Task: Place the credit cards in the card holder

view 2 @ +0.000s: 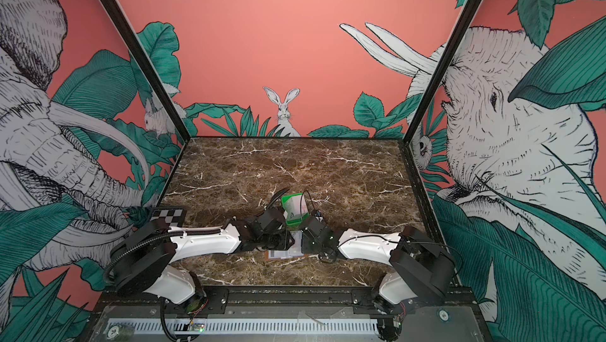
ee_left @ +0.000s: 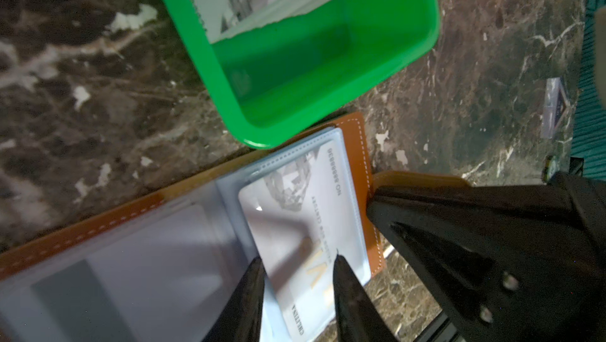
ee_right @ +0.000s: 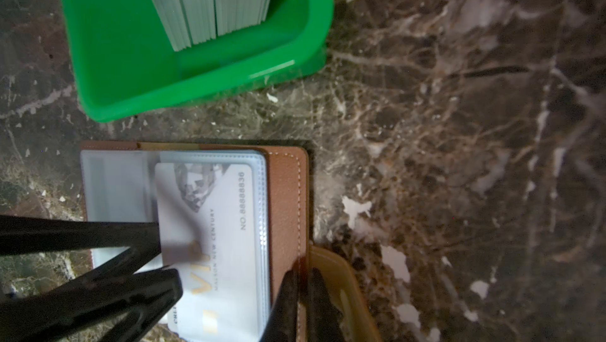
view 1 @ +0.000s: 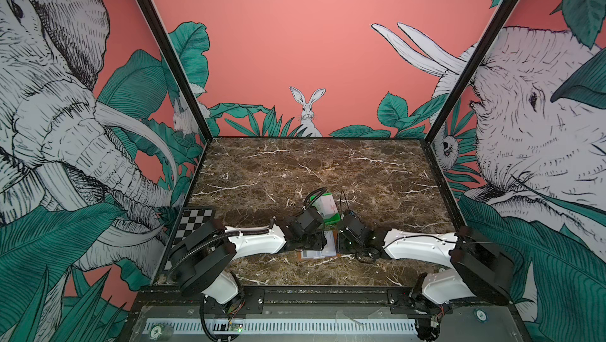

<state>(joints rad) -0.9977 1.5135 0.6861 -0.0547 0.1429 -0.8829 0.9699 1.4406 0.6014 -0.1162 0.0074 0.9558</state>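
The tan-brown card holder (ee_right: 285,199) lies open on the marble, clear sleeves up, just in front of the green tray (ee_right: 131,78). A white VIP credit card (ee_right: 213,225) sits partly inside the right-hand sleeve, also seen in the left wrist view (ee_left: 295,219). My left gripper (ee_left: 298,255) is open, with its fingertips (ee_right: 147,235) resting on the card's outer end. My right gripper (ee_right: 303,278) is shut on the holder's stitched edge beside the snap tab (ee_right: 344,288). More credit cards (ee_right: 210,2) stand on edge in the tray. In both top views the two wrists hide most of the holder (view 1: 316,254) (view 2: 282,254).
The green tray (view 1: 328,219) (view 2: 293,220) stands right behind the holder, close to both wrists. A checkerboard panel (view 1: 193,225) leans at the left wall. Patterned walls close the table on three sides, and brown marble stretches behind the tray.
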